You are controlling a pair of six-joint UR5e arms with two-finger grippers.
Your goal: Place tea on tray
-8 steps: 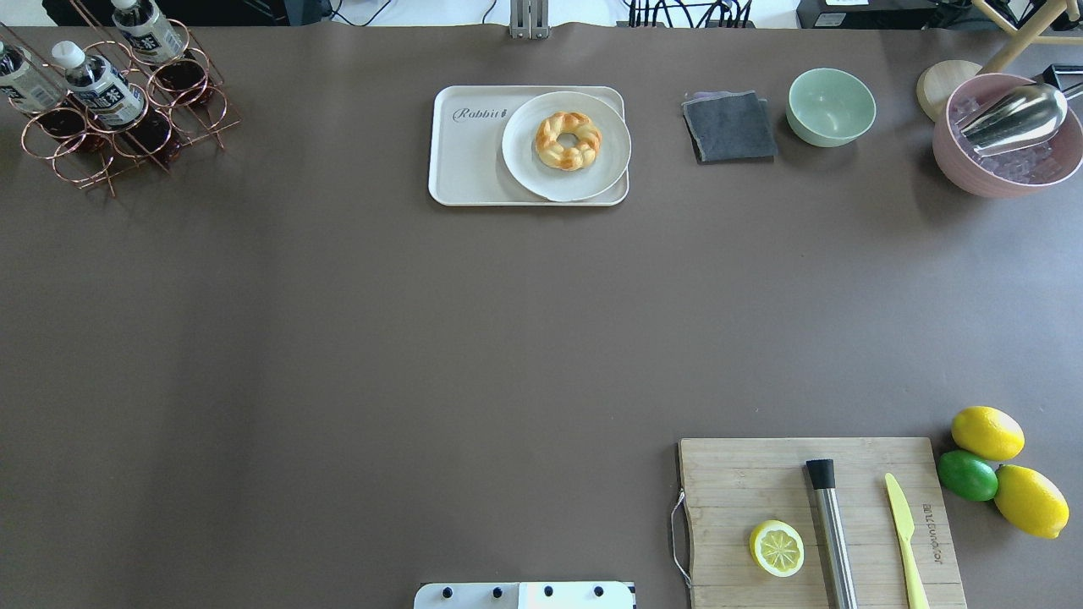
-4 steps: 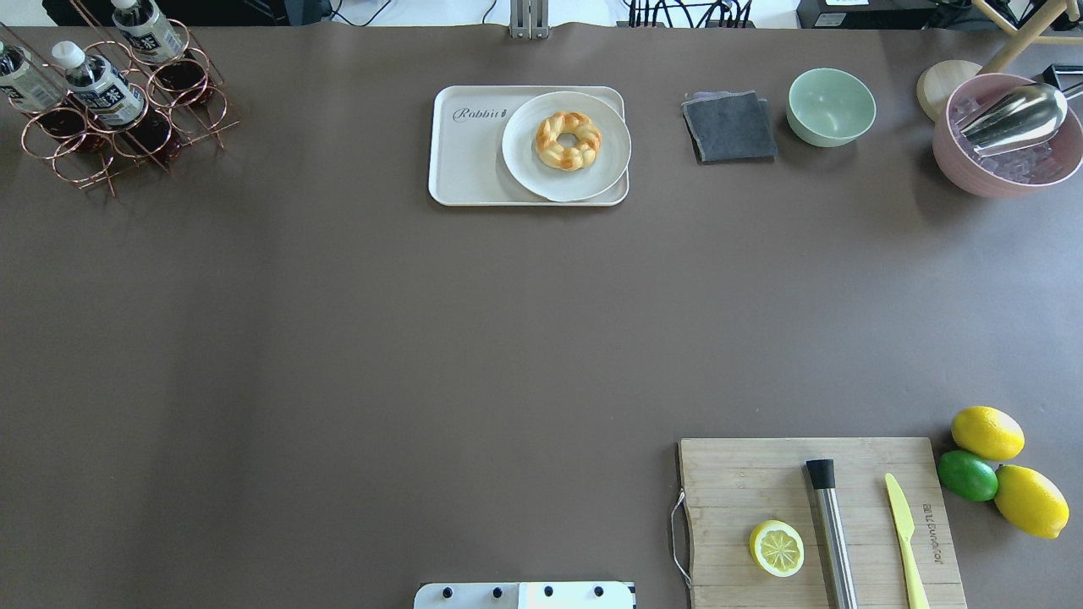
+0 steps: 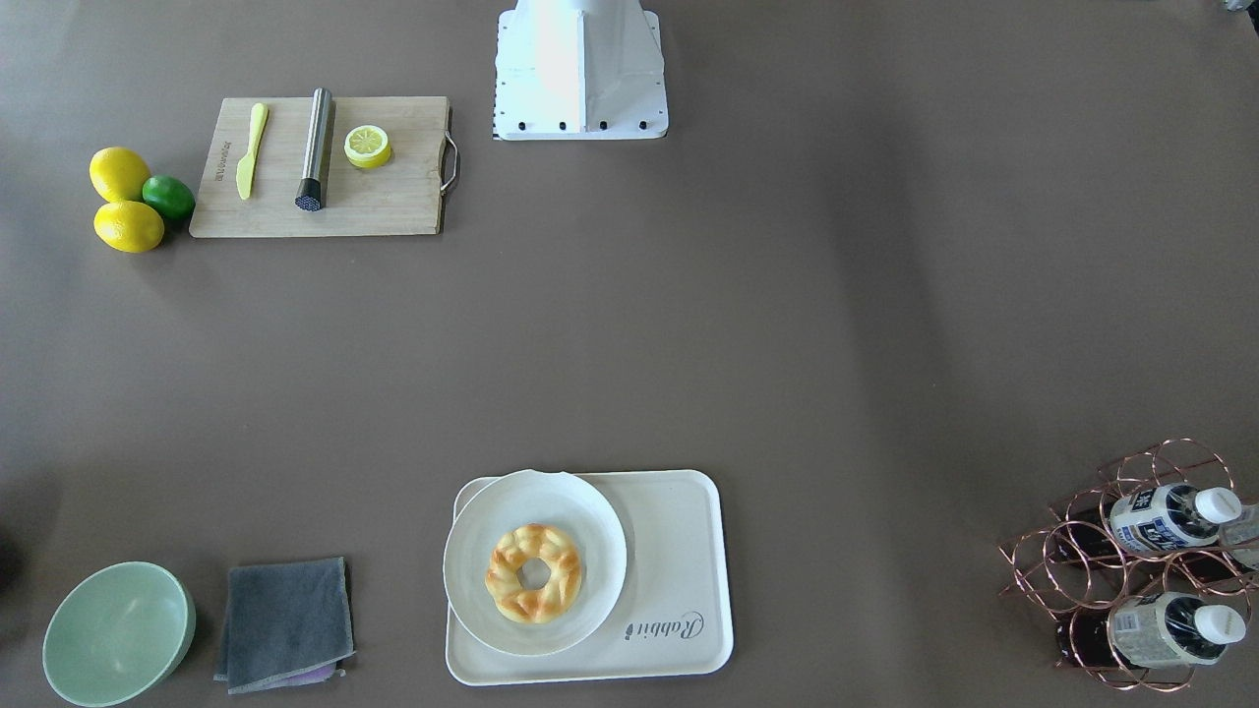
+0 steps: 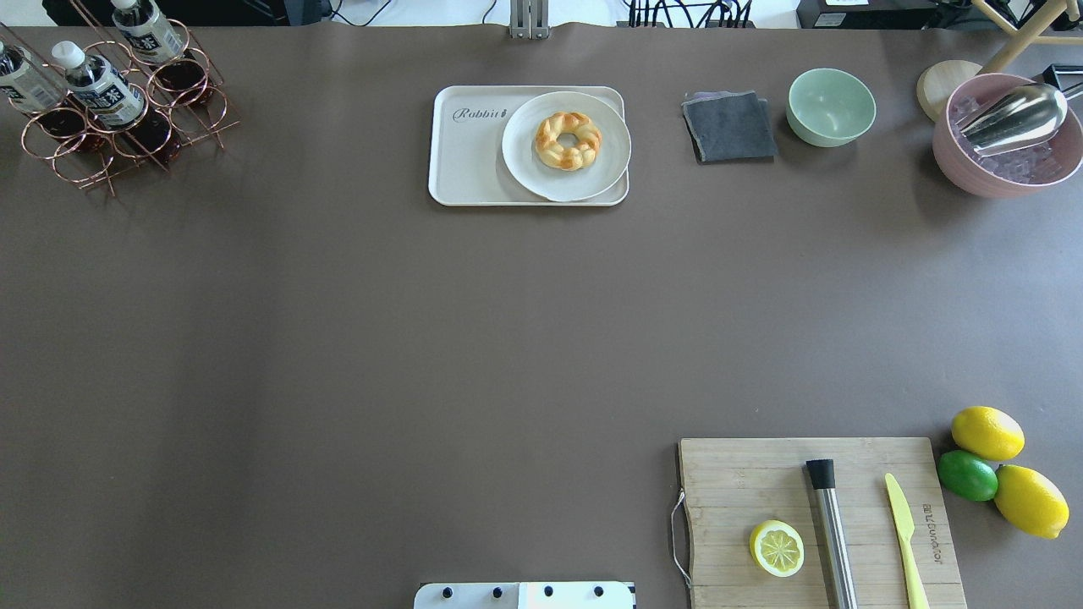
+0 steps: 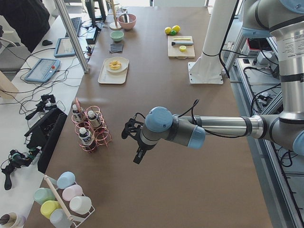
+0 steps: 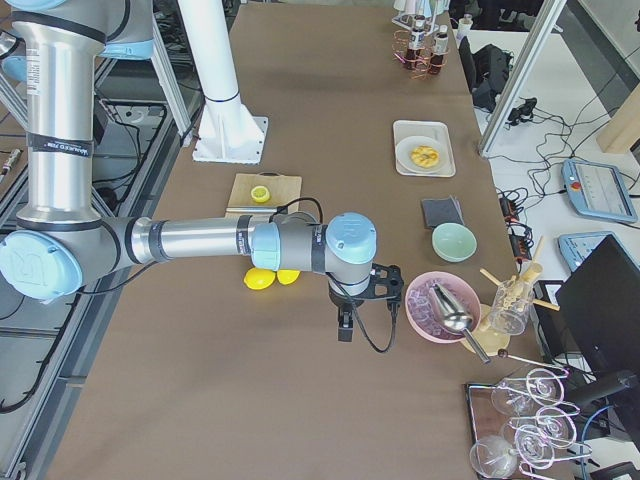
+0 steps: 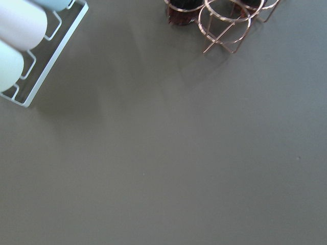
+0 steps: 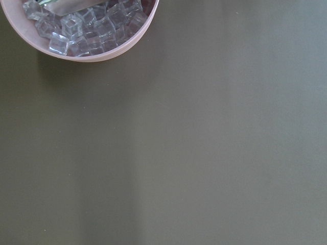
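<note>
The brown table [image 4: 338,338] carries the tray [image 4: 470,161] at twelve o'clock, a copper rack [image 4: 85,161] at ten, a grey cloth [image 4: 729,127], green bowl [image 4: 831,106] and pink bowl [image 4: 973,173] toward one, a cutting board [image 4: 736,482] at five, and lemons [image 4: 987,432] and a lime [image 4: 967,475] at four.

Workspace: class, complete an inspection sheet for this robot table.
Surface: brown matte table.
Job's things: tea bottles in the copper rack; tray holds a plate with a bread ring, lettered end bare.
Clutter: cutting board, lemons, grey cloth, green bowl, ice bowl.
End effectors: left end effector near the rack, right end effector near the ice bowl; both open.
Cables: cable bundles beyond the far edge.
Surroundings: tablets on a side desk.
</note>
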